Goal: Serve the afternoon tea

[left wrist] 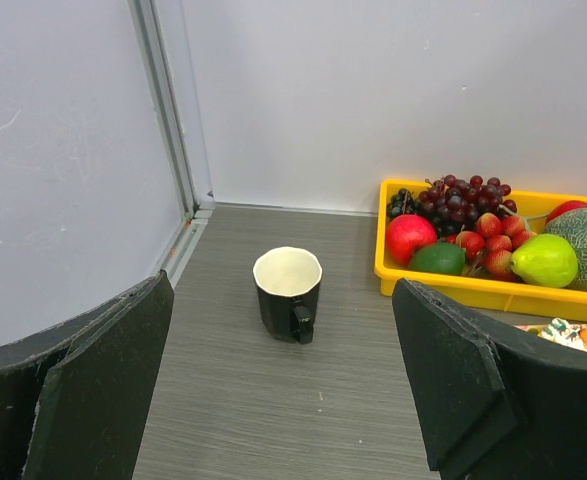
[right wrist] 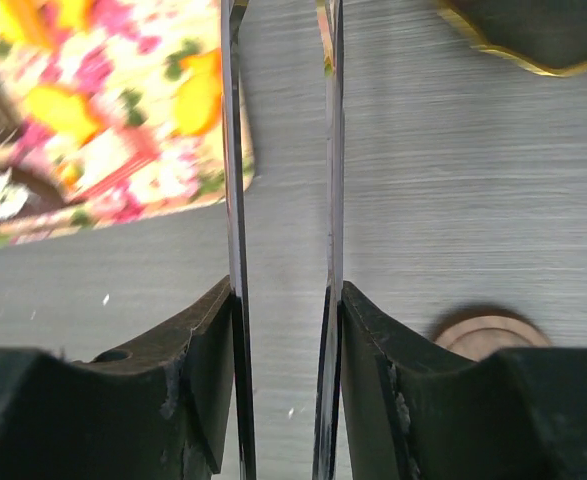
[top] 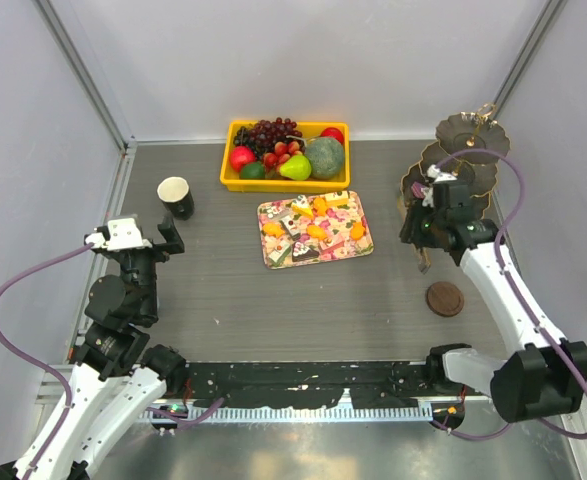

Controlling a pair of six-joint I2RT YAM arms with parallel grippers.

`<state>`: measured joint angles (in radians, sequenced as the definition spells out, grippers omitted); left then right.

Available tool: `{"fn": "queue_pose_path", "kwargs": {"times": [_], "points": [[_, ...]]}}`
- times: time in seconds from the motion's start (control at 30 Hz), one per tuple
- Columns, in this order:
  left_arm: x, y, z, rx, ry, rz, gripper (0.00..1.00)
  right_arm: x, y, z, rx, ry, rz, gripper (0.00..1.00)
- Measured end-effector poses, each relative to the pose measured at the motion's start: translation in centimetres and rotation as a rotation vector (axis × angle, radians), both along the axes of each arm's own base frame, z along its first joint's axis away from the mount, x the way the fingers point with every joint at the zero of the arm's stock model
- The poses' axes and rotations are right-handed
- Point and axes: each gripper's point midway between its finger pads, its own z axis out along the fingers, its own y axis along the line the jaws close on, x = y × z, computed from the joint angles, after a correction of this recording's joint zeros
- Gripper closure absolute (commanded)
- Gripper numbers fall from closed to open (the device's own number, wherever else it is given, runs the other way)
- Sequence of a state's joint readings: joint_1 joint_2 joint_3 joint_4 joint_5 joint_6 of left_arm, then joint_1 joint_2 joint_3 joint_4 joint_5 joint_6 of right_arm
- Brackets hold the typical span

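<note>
The black cup [top: 176, 197] stands upright and empty at the far left; it also shows in the left wrist view [left wrist: 288, 293], handle toward the camera. My left gripper [top: 168, 237] [left wrist: 283, 375] is open and empty, high above the table. Orange pastries [top: 316, 232] and cake pieces [top: 298, 250] lie on the floral tray [top: 351, 216]. The dark gold-rimmed three-tier stand [top: 463, 160] is at the far right. My right gripper [top: 418, 232] [right wrist: 283, 300] is shut on metal tongs [right wrist: 231, 150], between tray and stand. The light-blue cup is out of view.
A yellow bin [top: 227, 172] of fruit sits at the back centre, also in the left wrist view [left wrist: 453, 290]. A round brown coaster [top: 445, 298] lies near the right arm. Enclosure walls stand on the left, back and right.
</note>
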<state>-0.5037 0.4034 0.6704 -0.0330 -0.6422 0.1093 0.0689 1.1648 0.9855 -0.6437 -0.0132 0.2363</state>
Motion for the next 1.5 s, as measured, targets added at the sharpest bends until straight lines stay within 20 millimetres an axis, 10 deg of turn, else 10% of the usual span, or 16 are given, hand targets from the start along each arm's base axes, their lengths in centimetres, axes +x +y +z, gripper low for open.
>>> {"fn": "queue_pose_path", "kwargs": {"times": [0.23,0.47,1.5], "points": [[0.0,0.0,0.0,0.001,0.002,0.0,0.01,-4.0,9.4,1.2,-0.016,0.022,0.349,0.53],[0.2,-0.1,-0.2,0.006,0.009,0.001,0.01,-6.9,14.7,1.2,-0.094,0.057,0.643,0.53],[0.6,-0.3,-0.6,0.018,0.026,0.001,0.01,-6.3,16.7,-3.6,-0.447,0.232,1.007,0.44]]}}
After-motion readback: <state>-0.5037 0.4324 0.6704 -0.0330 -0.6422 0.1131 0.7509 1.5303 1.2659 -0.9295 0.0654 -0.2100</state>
